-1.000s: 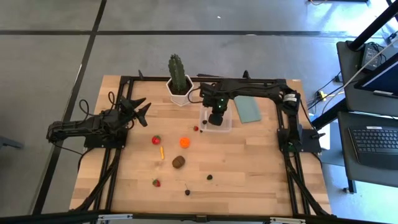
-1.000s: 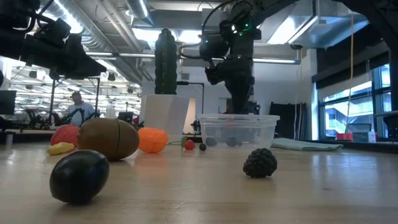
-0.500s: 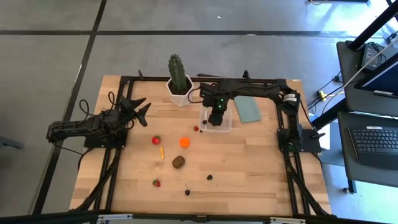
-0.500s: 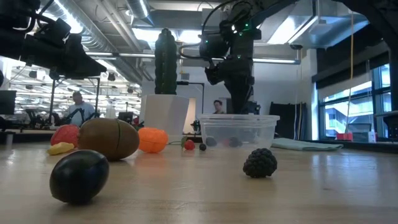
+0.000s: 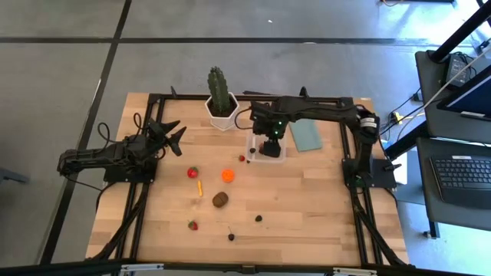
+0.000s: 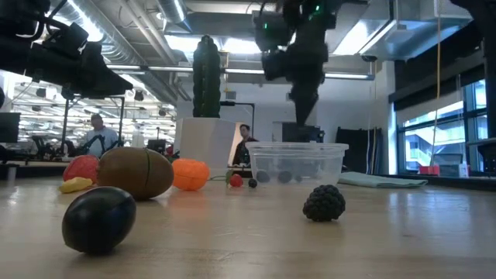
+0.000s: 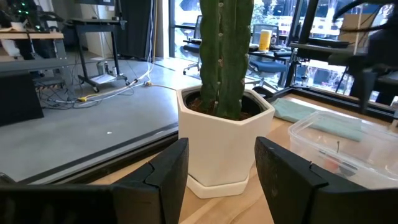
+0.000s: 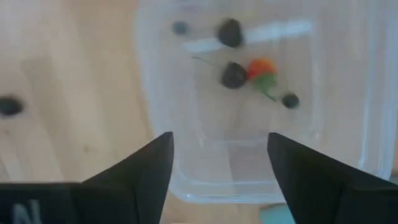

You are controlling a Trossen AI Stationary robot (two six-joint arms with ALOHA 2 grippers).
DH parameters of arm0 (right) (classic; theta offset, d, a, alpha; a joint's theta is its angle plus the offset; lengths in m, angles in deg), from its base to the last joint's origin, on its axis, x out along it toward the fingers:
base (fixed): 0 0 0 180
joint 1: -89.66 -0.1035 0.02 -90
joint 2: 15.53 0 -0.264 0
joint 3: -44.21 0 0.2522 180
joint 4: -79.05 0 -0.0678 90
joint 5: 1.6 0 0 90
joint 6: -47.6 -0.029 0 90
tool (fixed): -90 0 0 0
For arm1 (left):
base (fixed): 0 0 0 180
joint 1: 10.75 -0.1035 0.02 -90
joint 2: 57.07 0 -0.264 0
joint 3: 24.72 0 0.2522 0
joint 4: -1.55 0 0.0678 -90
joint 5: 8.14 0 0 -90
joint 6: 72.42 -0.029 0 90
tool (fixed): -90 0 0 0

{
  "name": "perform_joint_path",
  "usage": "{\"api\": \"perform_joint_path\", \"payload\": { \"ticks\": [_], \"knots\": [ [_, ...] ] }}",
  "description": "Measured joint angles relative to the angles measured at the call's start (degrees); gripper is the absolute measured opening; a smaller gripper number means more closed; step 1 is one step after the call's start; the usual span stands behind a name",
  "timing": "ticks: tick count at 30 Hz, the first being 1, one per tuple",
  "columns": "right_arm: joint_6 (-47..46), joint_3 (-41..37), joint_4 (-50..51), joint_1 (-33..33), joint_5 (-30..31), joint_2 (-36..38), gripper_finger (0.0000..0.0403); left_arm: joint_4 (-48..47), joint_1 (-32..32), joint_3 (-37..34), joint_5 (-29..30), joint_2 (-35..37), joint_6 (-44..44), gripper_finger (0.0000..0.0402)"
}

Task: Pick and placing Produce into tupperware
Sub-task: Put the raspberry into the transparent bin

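The clear tupperware [image 5: 265, 146] stands right of the cactus pot [image 5: 222, 115]. On its floor lie dark berries [image 8: 234, 74] and a small red-orange fruit with a green stalk [image 8: 262, 68]. My right gripper [image 8: 217, 163] hangs open above the tupperware [image 6: 297, 161], fingers pointing down, nothing between them. More produce lies on the table: two strawberries [image 5: 192, 172] [image 5: 192, 225], an orange ball [image 5: 228, 175], a yellow stick [image 5: 199, 186], a brown oval [image 5: 220, 199] and dark berries [image 5: 258, 218]. My left gripper [image 5: 173, 133] waits open at the left, facing the pot [image 7: 224, 140].
A tall green cactus [image 5: 219, 86] in its white hexagonal pot stands just left of the tupperware. A flat blue-grey cloth [image 5: 305, 136] lies to its right. A tiny red fruit [image 5: 241, 159] and a dark one [image 5: 249, 159] lie by the tupperware's near left corner.
My right gripper has opened and gone up, from down inside the tupperware to above its rim. The tupperware has stayed where it was.
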Motion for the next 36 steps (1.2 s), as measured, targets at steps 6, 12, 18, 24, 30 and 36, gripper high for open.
{"api": "perform_joint_path", "payload": {
  "ticks": [6,12,18,24,30,36],
  "knots": [
    [11.25,0.00,-1.83,-6.53,-0.20,3.36,0.0278,0.00,0.01,0.01,0.00,0.00,0.00,0.0176],
    [15.52,0.02,-9.44,-13.17,2.33,3.94,0.0271,0.00,0.00,0.02,0.00,0.01,0.00,0.0176],
    [15.70,-0.10,-12.72,-16.74,5.12,3.92,0.0268,0.00,0.00,0.02,0.00,0.01,-0.01,0.0176],
    [14.73,-1.51,-15.75,-20.44,4.83,3.90,0.0268,0.00,-0.01,0.02,0.00,0.01,0.00,0.0176],
    [13.92,-4.66,-20.48,-23.74,4.94,3.90,0.0268,0.00,0.00,0.00,0.00,0.01,-0.02,0.0176],
    [9.26,-10.83,-29.95,-28.59,4.60,3.90,0.0268,0.00,0.00,0.00,0.00,0.00,-0.02,0.0176]
  ]
}}
